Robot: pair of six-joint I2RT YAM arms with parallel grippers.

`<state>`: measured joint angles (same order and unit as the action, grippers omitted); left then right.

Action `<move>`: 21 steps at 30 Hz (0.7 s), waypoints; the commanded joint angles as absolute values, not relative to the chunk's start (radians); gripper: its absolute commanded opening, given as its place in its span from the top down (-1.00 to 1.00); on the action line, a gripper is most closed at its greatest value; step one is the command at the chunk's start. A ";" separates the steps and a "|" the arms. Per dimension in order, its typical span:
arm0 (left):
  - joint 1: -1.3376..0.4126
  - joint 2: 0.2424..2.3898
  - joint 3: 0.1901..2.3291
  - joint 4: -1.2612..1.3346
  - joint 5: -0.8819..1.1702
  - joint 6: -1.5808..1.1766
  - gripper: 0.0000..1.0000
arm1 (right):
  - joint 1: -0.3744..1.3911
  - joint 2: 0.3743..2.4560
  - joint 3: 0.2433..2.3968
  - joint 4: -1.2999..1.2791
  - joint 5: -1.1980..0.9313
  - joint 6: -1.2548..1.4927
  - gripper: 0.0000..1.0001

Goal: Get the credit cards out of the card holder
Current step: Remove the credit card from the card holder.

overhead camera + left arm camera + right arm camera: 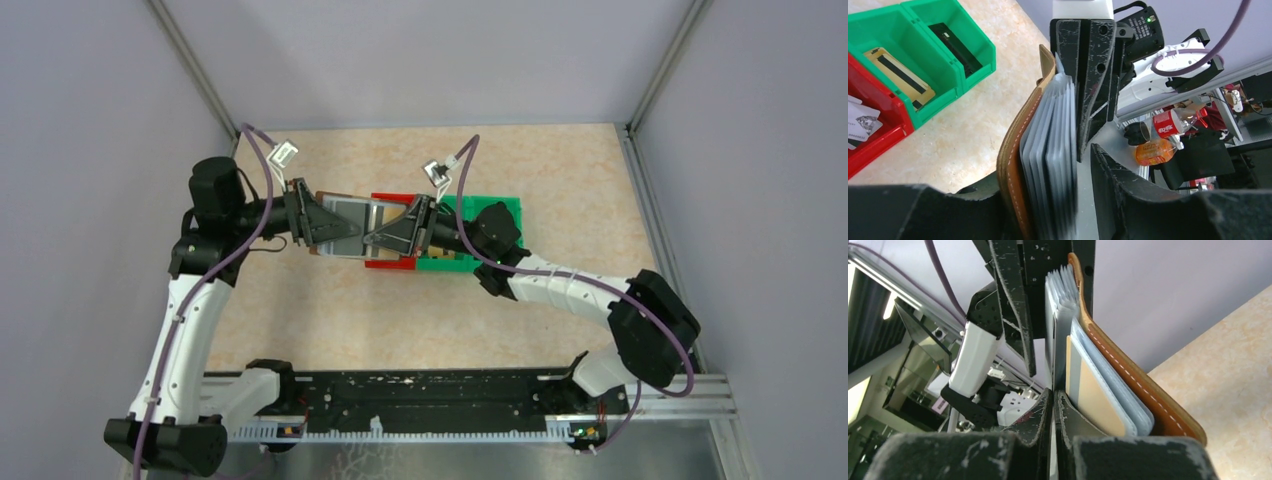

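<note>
Just left of mid-worktop, toward the far edge: black two-finger left hand point(350, 235), part-way open, one finger against the stitched cover, the other just clear of the leaves. Between both hands, apparently lifted off the beige stone-pattern worktop point(963, 135): small brown leather-look card holder point(1015, 155), spread open, pale clear pockets fanned. Tan plastic credit card point(1093, 395) tucked in one pocket. Black right hand point(1054, 397) pressed fully shut on the outermost leaf. Further right, red plastic bin point(883, 137), then green plastic bin point(978, 65) with a gold striped credit card point(898, 75) and a dark credit card point(953, 47).

Best done by steadying the cover, pinching only a card's edge, drawing straight along its pocket.

A thin pale leaf sits between the shut fingers. Other pockets' contents unreadable; holder largely masked from above by both hands.
</note>
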<state>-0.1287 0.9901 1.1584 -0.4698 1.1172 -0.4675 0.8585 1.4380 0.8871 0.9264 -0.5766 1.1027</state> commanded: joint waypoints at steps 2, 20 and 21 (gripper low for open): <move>-0.133 0.990 1.185 -0.477 1.147 -0.468 0.01 | 0.847 1.414 0.845 1.088 -0.500 1.164 1.00; -0.133 0.962 1.102 -0.189 1.320 -0.714 0.14 | 0.842 1.346 0.769 1.081 -0.412 1.139 1.00; -0.133 0.961 1.101 -0.187 1.315 -0.710 0.14 | 0.842 1.343 0.763 1.088 -0.404 1.139 1.00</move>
